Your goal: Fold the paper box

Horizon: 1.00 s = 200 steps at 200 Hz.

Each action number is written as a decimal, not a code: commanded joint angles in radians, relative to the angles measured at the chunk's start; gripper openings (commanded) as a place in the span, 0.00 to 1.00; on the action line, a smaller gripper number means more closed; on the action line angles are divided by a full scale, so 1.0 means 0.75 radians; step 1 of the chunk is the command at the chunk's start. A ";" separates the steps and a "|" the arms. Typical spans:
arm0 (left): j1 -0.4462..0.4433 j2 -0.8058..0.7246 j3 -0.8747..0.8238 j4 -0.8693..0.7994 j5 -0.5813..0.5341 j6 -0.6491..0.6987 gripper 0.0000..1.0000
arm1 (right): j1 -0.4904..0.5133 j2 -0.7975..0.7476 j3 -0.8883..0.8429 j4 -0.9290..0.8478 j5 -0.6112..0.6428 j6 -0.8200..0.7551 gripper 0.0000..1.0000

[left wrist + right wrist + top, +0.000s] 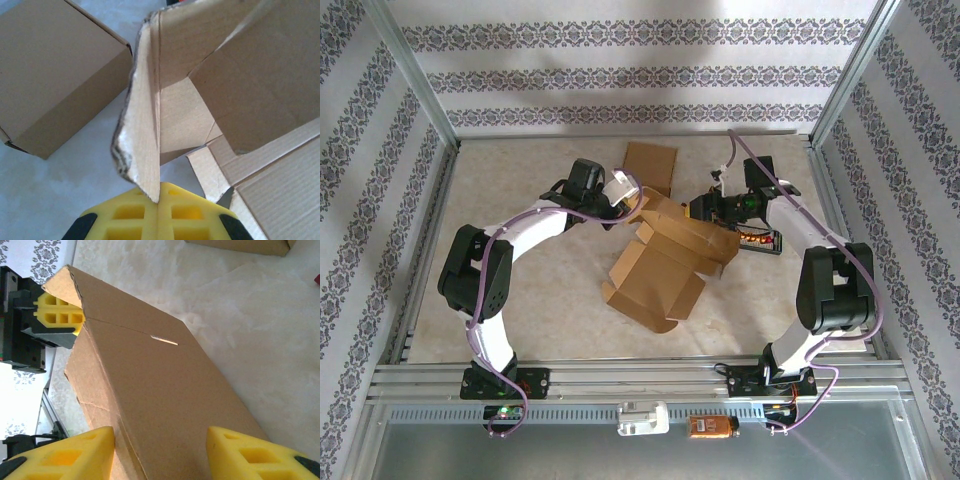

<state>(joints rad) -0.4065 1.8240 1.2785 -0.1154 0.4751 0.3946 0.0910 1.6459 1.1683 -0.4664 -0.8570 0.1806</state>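
- Box [660, 272]: brown cardboard, half-formed with flaps splayed; sits mid-table between the two arms.
- Flap [142, 130]: stands upright at the box's far left corner (edge frayed).
- Left gripper [158, 196]: yellow fingers [130, 215] pinched tight on the flap's lower edge.
- Right gripper [161, 436]: its fingers [65, 457] are partly open, one to each side of a box panel [165, 390]; cannot tell if they touch it.
- Second box [650, 165]: closed, just behind the first.
- Red-and-black item [760, 240]: lies beside the right arm.
- Table [540, 300]: pale, mottled.
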 commanded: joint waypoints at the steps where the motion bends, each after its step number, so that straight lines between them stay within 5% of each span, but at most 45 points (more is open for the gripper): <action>1: -0.019 -0.026 0.069 0.015 0.098 -0.153 0.00 | 0.030 -0.012 -0.029 0.029 0.077 0.008 0.50; 51: -0.029 0.023 0.180 -0.033 0.172 -0.481 0.00 | 0.091 -0.010 -0.044 0.061 0.131 0.015 0.46; 82: -0.072 0.022 0.169 -0.036 0.160 -0.523 0.00 | 0.108 -0.020 -0.058 0.071 0.166 0.029 0.47; 109: -0.088 0.039 0.151 -0.083 0.046 -0.507 0.00 | 0.111 -0.085 -0.046 0.032 0.220 0.050 0.57; 132: -0.090 0.074 0.199 -0.211 -0.081 -0.467 0.00 | 0.141 -0.275 -0.081 0.034 0.424 0.005 0.73; 153: -0.089 0.092 0.222 -0.261 -0.136 -0.443 0.00 | 0.184 -0.470 -0.115 0.034 0.698 -0.098 0.77; 200: -0.090 0.103 0.226 -0.244 -0.135 -0.442 0.00 | 0.583 -0.693 -0.272 0.180 1.307 -0.690 0.85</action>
<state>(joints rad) -0.4656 1.8919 1.4204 -0.2783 0.3874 0.0475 0.4110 1.1309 1.0481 -0.3866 -0.1902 -0.0425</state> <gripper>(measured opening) 0.040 0.839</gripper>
